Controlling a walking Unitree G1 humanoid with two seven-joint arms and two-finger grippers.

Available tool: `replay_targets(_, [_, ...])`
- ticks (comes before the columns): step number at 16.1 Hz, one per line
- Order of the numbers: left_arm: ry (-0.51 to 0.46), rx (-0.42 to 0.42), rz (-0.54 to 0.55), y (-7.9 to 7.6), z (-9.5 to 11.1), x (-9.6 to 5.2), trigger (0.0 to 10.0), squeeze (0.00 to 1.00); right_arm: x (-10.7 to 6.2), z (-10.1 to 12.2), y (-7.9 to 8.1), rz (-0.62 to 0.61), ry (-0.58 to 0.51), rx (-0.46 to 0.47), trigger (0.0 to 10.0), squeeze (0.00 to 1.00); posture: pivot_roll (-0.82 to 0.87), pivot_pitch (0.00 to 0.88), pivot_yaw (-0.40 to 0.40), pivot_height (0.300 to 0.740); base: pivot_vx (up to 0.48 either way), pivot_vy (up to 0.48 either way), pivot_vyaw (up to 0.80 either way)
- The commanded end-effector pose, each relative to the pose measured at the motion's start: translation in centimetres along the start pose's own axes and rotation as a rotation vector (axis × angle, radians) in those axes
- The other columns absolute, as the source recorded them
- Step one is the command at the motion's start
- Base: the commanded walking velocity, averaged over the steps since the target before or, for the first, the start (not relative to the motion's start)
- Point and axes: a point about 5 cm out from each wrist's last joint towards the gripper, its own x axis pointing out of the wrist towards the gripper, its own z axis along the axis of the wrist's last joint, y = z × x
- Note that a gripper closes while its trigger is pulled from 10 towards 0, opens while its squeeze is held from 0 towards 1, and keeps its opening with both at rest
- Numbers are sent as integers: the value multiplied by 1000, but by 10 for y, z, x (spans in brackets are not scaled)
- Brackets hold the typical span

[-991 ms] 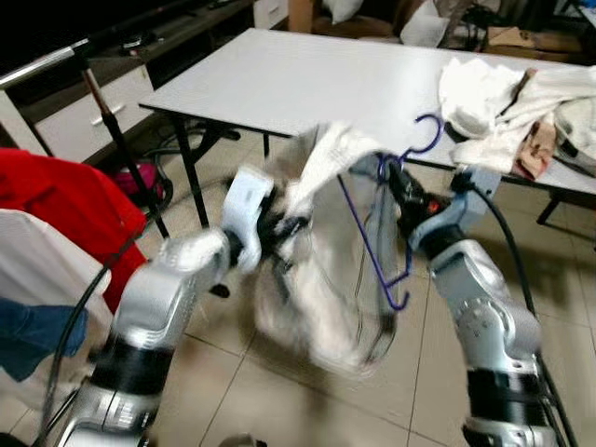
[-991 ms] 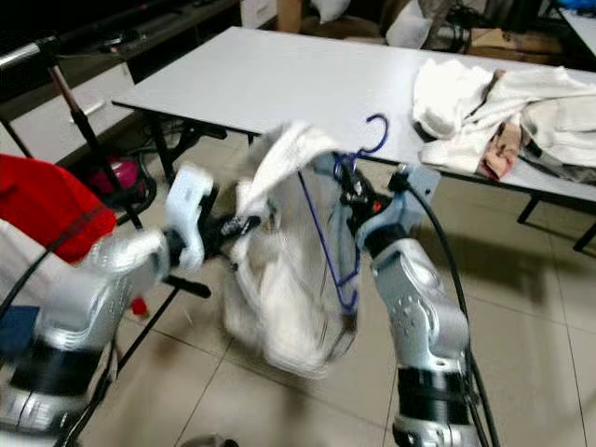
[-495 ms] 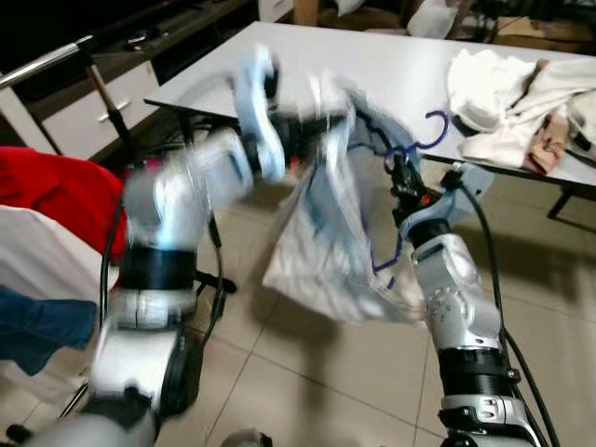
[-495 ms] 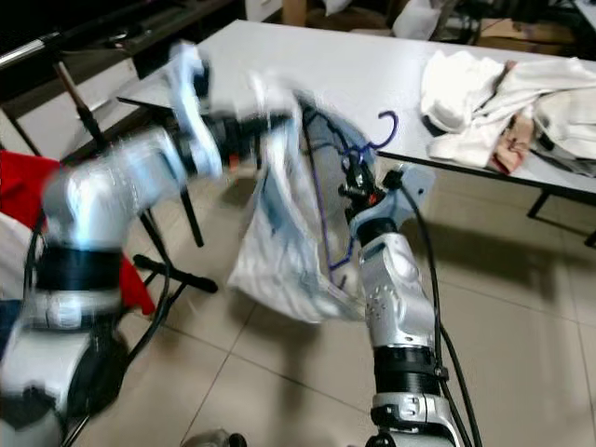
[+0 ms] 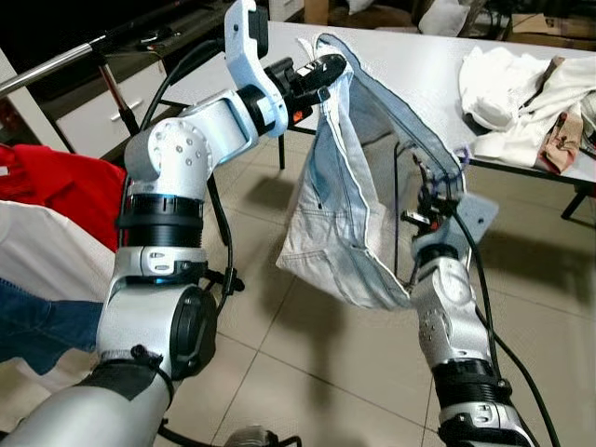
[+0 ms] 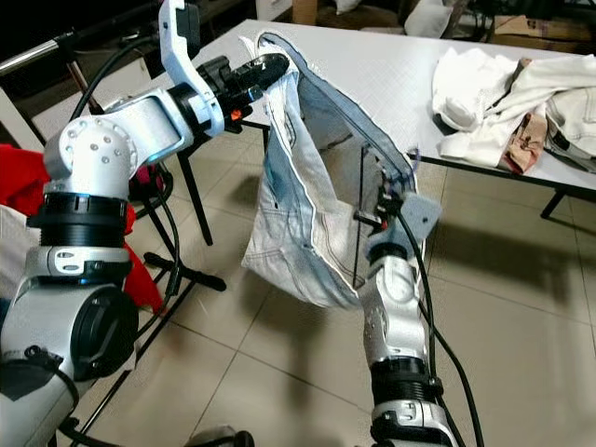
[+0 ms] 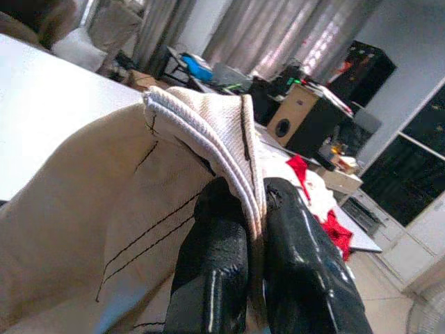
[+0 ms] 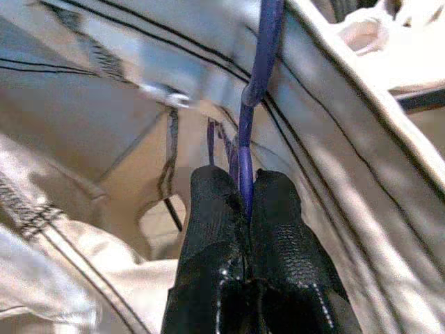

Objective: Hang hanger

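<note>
The left gripper (image 5: 321,73) has risen from mid-height beside the right arm to a raised position over the near edge of the worktop (image 5: 391,56), carrying the waistband of the pale denim garment (image 5: 345,205) with it. In the left wrist view its fingers (image 7: 222,278) are pressed together on a folded band of ribbed hem, which stands up from between the fingertips. The right gripper (image 8: 245,202) has moved down and turned, and is now lower and to the right; its fingers pinch the purple wire of the hanger (image 8: 259,62), which runs straight out beyond the fingertips and passes inside the cloth. A second ago the hanger's hook and one shoulder stood clear of the fabric; now the garment is stretched from the left fingers down to the right fingers and covers nearly all of the wire, with a small purple tip just above the right gripper in the head views. Judgement: the garment is being drawn open and over the hanger, so the dressing step is under way and hanging has not begun. The rail (image 5: 65,58) with the red clothing (image 5: 56,186) lies well apart, beyond the left arm. A heap of white laundry (image 5: 521,84) rests on the worktop past the right fingers.
</note>
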Motion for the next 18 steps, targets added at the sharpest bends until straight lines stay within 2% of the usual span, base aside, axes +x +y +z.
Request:
replay_targets(1, [-131, 52, 19, -6, 27, -2, 0, 0, 0, 3, -7, -54, -14, 1, 10000, 0, -2, 0, 113, 740, 0, 0, 0])
replay_targets(2, [-154, 52, 42, -4, 30, -1, 0, 0, 0, 2, -9, -66, 2, -18, 10000, 0, -5, 0, 111, 740, 0, 0, 0])
replay_targets(5, [-222, 57, 102, 2, 41, 0, 0, 0, -4, -25, -13, -54, 162, -176, 10000, 0, -8, 0, 105, 740, 0, 0, 0])
replay_targets(8, [-279, 103, 221, 23, 53, -8, 0, 0, -7, -22, -12, 38, 192, -119, 10000, 0, -6, 0, 96, 740, 0, 0, 0])
replay_targets(9, [-261, 194, 306, 42, 51, -16, 39, 0, -7, -15, -9, 122, 214, -89, 10000, 0, -8, 0, 94, 740, 0, 0, 0])
replay_targets(10, [-234, 235, 360, 56, 47, -23, 157, 0, -7, -9, -7, 170, 231, -78, 10000, 0, -9, 0, 95, 740, 0, 0, 0])
replay_targets(11, [-210, 266, 410, 68, 42, -29, 784, 0, -9, -5, -4, 226, 248, -75, 10000, 0, -11, 0, 93, 740, 0, 0, 0])
replay_targets(12, [-115, 345, 543, 101, 24, -50, 1294, 0, -19, 5, 5, 394, 333, -91, 10000, 0, -15, 0, 91, 740, 0, 0, 0])
replay_targets(13, [-63, 364, 603, 117, 13, -62, 1608, 0, -27, 11, 9, 474, 374, -73, 10000, 0, -17, 0, 91, 740, 0, 0, 0])
replay_targets(15, [0, 372, 681, 137, -4, -81, 1569, 0, -41, 28, 14, 618, 414, -17, 10000, 0, -28, 0, 91, 740, 0, 0, 0])
replay_targets(17, [54, 372, 751, 155, -19, -101, 1647, 0, -61, 48, 14, 804, 459, -42, 10000, 0, -35, 0, 92, 740, 0, 0, 0])
replay_targets(18, [71, 376, 764, 158, -23, -106, 1569, 0, -65, 53, 13, 838, 468, -60, 10000, 0, -35, 0, 92, 740, 0, 0, 0])
